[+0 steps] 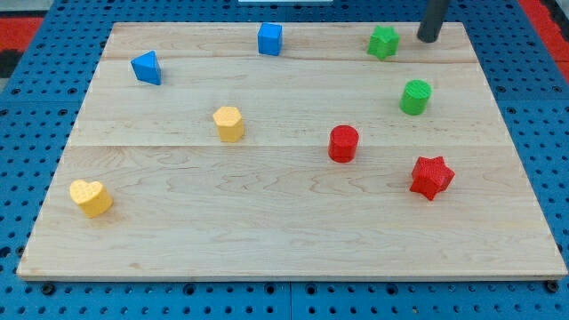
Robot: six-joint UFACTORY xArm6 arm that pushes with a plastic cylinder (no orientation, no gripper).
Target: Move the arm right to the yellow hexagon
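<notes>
The yellow hexagon (228, 124) stands left of the board's middle. My tip (428, 38) is at the view's top right, just right of the green star (383, 42) and far to the right of and above the yellow hexagon. The rod runs up out of the view. The tip touches no block.
The wooden board (284, 231) also holds a yellow heart (91, 197) at lower left, a blue triangle (147, 68), a blue cube (269, 38), a green cylinder (414, 97), a red cylinder (343, 143) and a red star (431, 176).
</notes>
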